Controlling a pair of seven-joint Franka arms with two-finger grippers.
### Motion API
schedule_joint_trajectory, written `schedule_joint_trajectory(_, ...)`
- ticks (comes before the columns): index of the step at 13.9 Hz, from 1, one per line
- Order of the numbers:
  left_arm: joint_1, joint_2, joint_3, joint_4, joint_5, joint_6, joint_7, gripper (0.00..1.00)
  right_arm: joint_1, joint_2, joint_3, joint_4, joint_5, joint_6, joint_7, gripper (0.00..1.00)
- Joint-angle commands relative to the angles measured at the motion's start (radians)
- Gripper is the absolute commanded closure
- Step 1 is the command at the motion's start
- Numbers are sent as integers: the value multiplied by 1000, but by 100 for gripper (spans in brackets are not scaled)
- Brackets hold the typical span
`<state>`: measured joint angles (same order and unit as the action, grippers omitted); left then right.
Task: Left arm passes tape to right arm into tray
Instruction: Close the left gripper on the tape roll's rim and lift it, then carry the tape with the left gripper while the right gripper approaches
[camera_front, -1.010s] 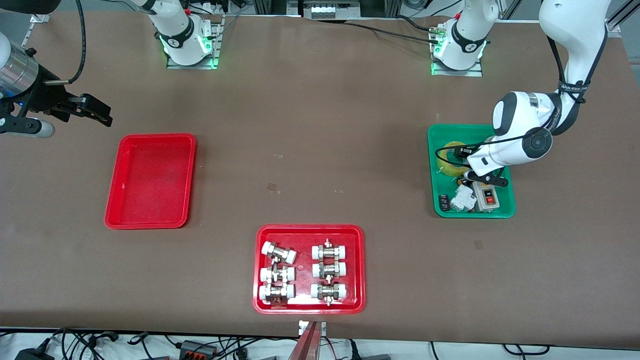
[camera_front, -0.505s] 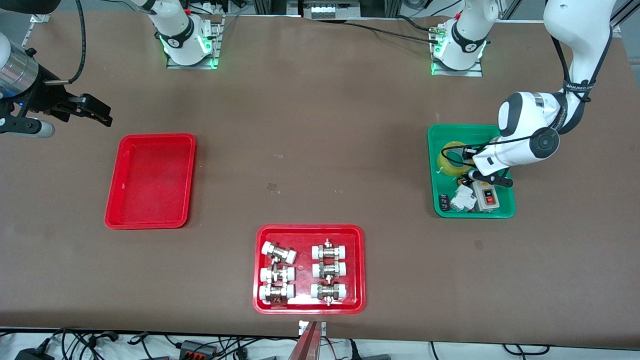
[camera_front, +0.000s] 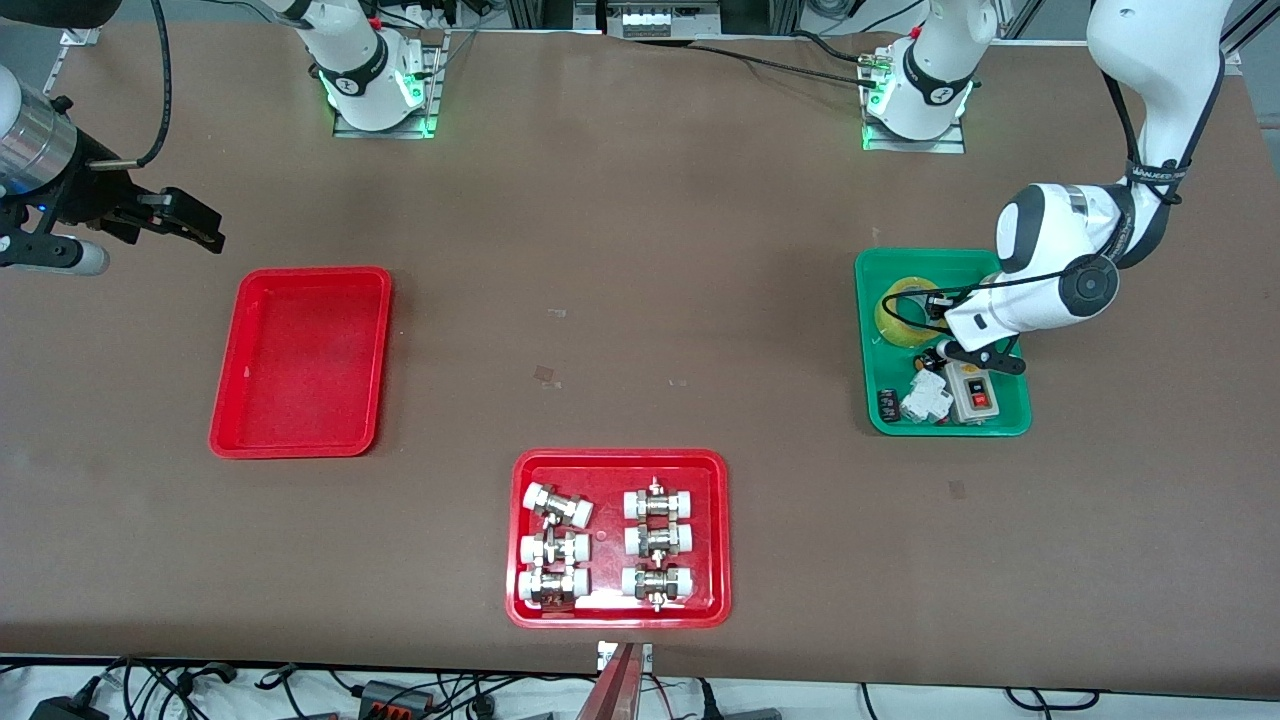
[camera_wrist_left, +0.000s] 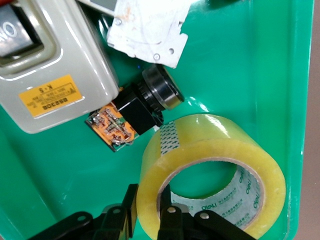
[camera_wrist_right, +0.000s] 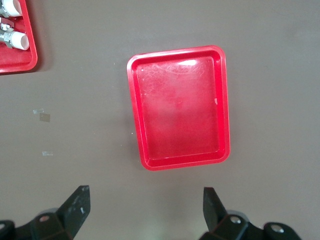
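Left end effector (camera_wrist_left: 147, 220) straddled wall of packing tape roll (camera_wrist_left: 212, 172) in green tray (camera_front: 880, 420): one finger in core, one outside, pinching for lift. Right end effector (camera_wrist_right: 145, 207) waited spread over table beside red tray (camera_wrist_right: 137, 120), ready for handover.

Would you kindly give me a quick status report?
Left end effector straddling the tape wall in green tray. Right end effector open, waiting above the table near red tray. Nothing blocking.

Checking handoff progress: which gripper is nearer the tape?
Left. The left gripper straddles the tape wall in the green tray; the right gripper waits open near the red tray.
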<state>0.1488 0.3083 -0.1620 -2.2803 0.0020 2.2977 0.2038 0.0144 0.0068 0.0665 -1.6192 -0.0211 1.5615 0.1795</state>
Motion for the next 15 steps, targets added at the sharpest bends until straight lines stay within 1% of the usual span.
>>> schedule_joint_trajectory(1, 8, -37, -7, -13, 1, -35, 25, 94, -2, 2, -1, 18, 12, -17, -3, 0)
schedule_joint_trajectory(2, 8, -52, -8, -13, 1, -46, 25, 96, -2, 4, -2, 18, 12, -17, -3, 0)
schedule_joint_trajectory(4, 8, -78, -10, -10, -1, -72, 26, 96, -2, 2, -1, 18, 12, -17, -3, 0)
schedule_joint_trajectory(6, 5, -127, -14, 7, -1, -139, 25, 99, -2, 2, -2, 18, 12, -17, -3, 0)
schedule_joint_trajectory(7, 0, -142, -14, 37, -1, -186, 25, 99, -2, 2, -2, 18, 12, -17, -3, 0)
schedule_joint_trajectory(9, -5, -146, -16, 140, -16, -343, 25, 99, -2, 2, -2, 16, 12, -17, -3, 0)
schedule_joint_trajectory(12, -3, -178, -114, 261, -20, -504, 22, 99, -2, 2, -2, 16, 12, -17, -5, 0)
schedule_joint_trajectory(13, -5, -179, -144, 319, -40, -556, 25, 99, -2, 2, -1, 16, 12, -17, -3, 0)
schedule_joint_trajectory(14, -3, -181, -206, 376, -77, -607, 25, 99, -2, 2, -2, 16, 12, -17, -3, 0)
schedule_joint_trajectory(15, 1, -181, -252, 431, -103, -616, 11, 99, -2, 2, -1, 16, 12, -17, -3, 0)
